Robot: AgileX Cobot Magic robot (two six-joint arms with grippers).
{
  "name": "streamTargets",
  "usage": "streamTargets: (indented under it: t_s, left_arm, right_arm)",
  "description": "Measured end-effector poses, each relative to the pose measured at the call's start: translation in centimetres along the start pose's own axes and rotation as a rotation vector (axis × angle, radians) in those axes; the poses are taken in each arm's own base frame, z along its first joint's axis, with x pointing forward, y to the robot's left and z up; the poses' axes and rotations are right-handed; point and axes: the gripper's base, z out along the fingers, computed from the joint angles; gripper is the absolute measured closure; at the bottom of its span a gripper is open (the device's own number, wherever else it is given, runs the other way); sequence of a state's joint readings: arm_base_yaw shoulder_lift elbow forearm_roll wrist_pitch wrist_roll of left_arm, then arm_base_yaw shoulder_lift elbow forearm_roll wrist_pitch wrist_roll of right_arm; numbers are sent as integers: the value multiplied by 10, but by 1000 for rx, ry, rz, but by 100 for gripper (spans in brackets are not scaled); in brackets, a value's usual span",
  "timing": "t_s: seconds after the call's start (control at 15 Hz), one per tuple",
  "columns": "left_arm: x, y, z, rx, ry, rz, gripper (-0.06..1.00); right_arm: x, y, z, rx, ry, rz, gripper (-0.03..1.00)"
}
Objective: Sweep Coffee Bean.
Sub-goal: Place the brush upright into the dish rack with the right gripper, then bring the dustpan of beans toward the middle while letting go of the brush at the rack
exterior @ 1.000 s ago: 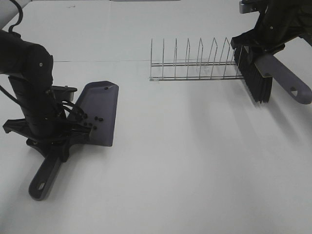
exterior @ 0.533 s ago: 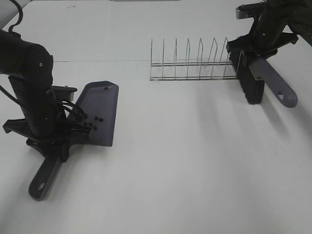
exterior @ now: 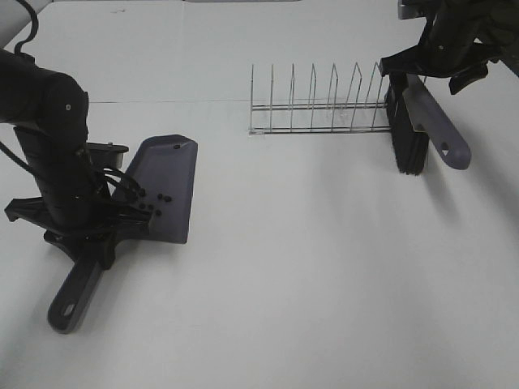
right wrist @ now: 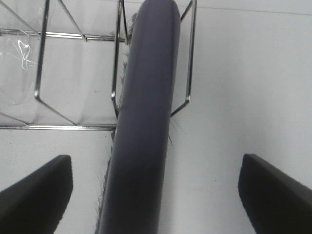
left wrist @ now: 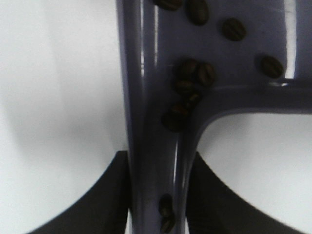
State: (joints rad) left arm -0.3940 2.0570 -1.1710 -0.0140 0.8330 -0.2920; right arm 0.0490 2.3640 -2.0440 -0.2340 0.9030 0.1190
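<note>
Surface (exterior: 324, 284): wire rack (exterior: 312, 109) back right, dustpan (exterior: 166, 190) front left.
Brush (right wrist: 146, 97) stands bristles-down in the rack's end slot. Right arm is poised above it, right end effector (right wrist: 155, 192) wide, jaws clear of the handle. Best to lift straight up and avoid snagging.
Left arm is low, left end effector (left wrist: 158, 195) clamped on the dustpan handle. Hold it level: coffee beans (left wrist: 195, 73) lie in the pan near the handle.

The high camera looks steeply down across the table (exterior: 324, 275), wide enough to hold the dustpan (exterior: 170, 182) at left and the rack (exterior: 316, 106) and brush (exterior: 434, 121) at far right. The left wrist camera sits very close over the dustpan's handle and the beans (left wrist: 195, 78) there, a patch the high view also shows. The right wrist camera looks closely down the brush, rack wires beside it, both shared with the high view.
</note>
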Motion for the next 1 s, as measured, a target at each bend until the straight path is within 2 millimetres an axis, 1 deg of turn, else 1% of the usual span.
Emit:
streamTargets:
  t_s: [0.13,0.2,0.27,0.4,0.8,0.93,1.0]
  left_arm:
    - [0,0,-5,8,-14,-3,68]
    - [-3,-4,-11,45,-30,-29,68]
    - [-4,-6,-13,68,-33,-48,68]
    - [-5,-9,-13,96,-39,-71,68]
    - [-8,-19,-11,131,-91,-29,67]
    - [-8,-19,-11,131,-89,-30,60]
    - [-8,-19,-11,131,-89,-30,52]
  right_arm:
    - [-6,-3,-21,-7,-37,13,13]
    - [-10,-5,-40,-26,-55,36,13]
    - [-11,-5,-45,-33,-53,44,13]
    - [-9,-5,-51,-44,-30,54,13]
    - [-3,-3,-52,-63,40,67,13]
    - [0,-3,-52,-62,67,67,13]
    - [0,-4,-55,-62,72,67,13]
